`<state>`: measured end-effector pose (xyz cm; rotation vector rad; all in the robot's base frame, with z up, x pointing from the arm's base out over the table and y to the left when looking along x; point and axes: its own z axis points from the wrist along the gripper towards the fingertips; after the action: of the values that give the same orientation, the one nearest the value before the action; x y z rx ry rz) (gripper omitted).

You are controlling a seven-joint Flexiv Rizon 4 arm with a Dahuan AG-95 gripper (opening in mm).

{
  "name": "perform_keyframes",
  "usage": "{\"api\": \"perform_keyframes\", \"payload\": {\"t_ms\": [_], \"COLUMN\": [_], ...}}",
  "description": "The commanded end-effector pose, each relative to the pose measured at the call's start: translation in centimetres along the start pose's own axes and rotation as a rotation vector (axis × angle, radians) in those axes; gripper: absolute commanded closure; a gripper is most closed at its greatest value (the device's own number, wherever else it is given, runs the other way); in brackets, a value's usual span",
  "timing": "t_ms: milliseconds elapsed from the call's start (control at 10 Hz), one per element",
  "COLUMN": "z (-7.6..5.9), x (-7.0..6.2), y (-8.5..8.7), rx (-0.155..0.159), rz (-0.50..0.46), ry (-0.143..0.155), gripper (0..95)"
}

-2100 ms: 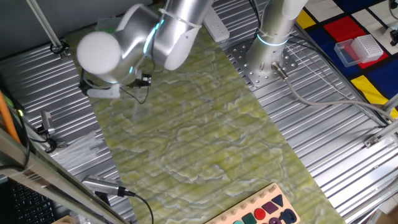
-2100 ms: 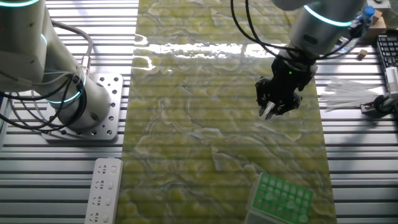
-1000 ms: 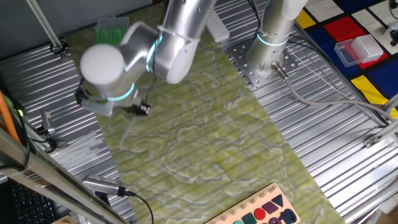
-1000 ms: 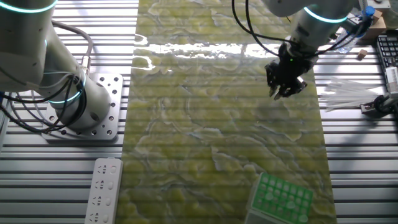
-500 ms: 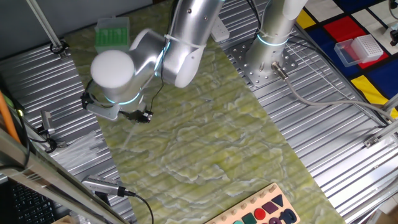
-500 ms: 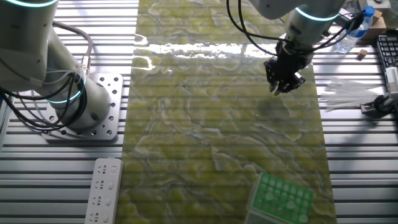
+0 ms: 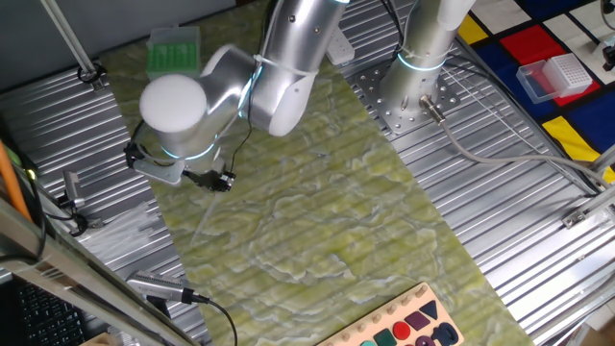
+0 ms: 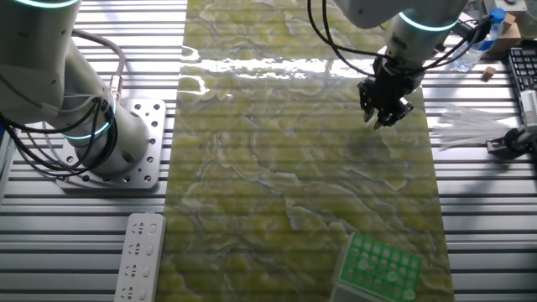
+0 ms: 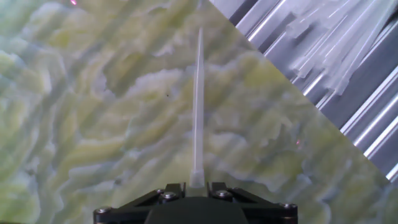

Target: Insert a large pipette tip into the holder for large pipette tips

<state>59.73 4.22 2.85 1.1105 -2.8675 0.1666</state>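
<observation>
My gripper (image 9: 196,186) is shut on the wide end of the large pipette tip (image 9: 198,106), a slender, nearly clear tube that sticks straight out ahead of the jaws, above the green-yellow mat. In the other fixed view the gripper (image 8: 379,117) hangs over the mat's right side, far from the holder (image 8: 379,267) with its bright green top at the bottom edge. In one fixed view the gripper (image 7: 213,181) is under the arm's wrist, and the holder (image 7: 173,50) stands at the mat's far corner.
A pile of loose pipette tips (image 8: 470,126) lies on the ribbed metal beside the mat and also shows in the hand view (image 9: 329,43). A second arm's base (image 8: 126,159), a white remote (image 8: 138,256) and a clear box with a white grid top (image 7: 555,75) stand around.
Over two seconds the gripper swung with the tip across the mat, away from the holder's end, which uncovered the holder in one fixed view. In the last half second it hardly moved.
</observation>
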Motion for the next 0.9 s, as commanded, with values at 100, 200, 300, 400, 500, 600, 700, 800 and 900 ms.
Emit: {"api": "perform_keyframes", "payload": {"t_ms": [100,200,300,400,500,600,700,800,900], "z": [-0.2,-0.5,-0.7,-0.9,-1.3,-1.5,-1.8,-1.9,-2.1], "x": [0.0,0.0,0.0,0.0,0.1,0.1,0.0,-0.1,-0.2], "y": [0.1,0.1,0.2,0.3,0.4,0.5,0.8,1.0,1.3], "rx": [-0.011,-0.022,-0.033,-0.037,-0.046,-0.054,-0.063,-0.065,-0.077], "rz": [0.015,0.029,0.028,0.027,0.029,0.031,0.038,0.050,0.062], "ry": [-0.056,-0.095,-0.106,-0.110,-0.121,-0.138,-0.152,-0.177,-0.207], "gripper": [76.0,76.0,76.0,76.0,76.0,76.0,76.0,76.0,76.0]}}
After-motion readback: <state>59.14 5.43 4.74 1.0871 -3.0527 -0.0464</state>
